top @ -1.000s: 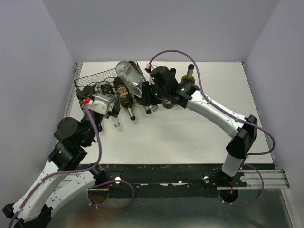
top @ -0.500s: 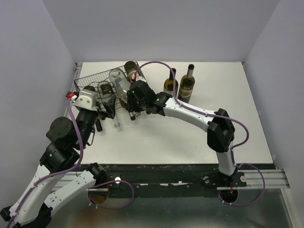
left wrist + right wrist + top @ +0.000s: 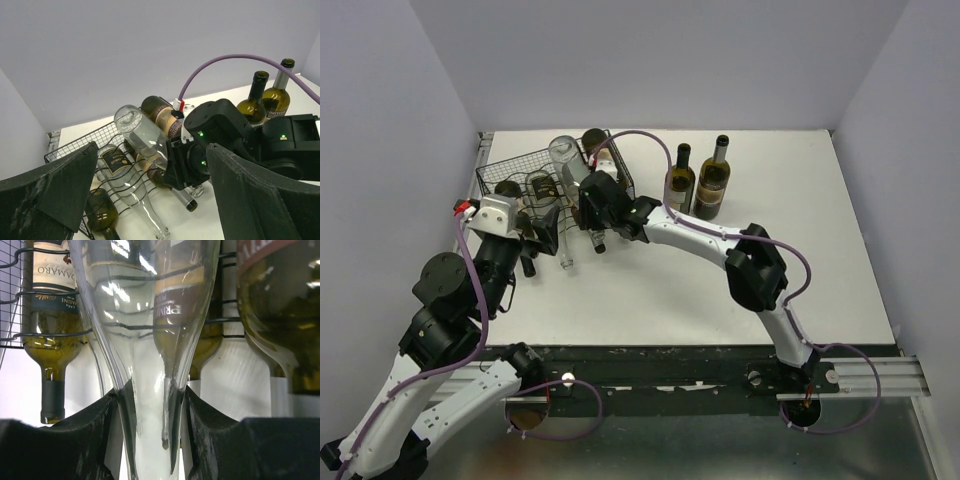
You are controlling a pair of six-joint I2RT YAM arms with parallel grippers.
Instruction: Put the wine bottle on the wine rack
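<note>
While right hand [image 3: 150,407] clamps wine bottle [image 3: 150,315] neck at wine rack [image 3: 505,165] near edge, left hand [image 3: 150,152] gapes wide nearby.

One black wire rack [image 3: 510,165] sits at the far left. There are seven bottles in all, as far as can be told: two upright bottles [image 3: 681,182] side by side to the right of the rack, one clear bottle [image 3: 570,165] tilted over it, and four lying bottles [image 3: 542,188] in its cradles, though overlap leaves that last count unsure. Two robot arms [image 3: 705,235], each with one purple cable [image 3: 650,135]
</note>
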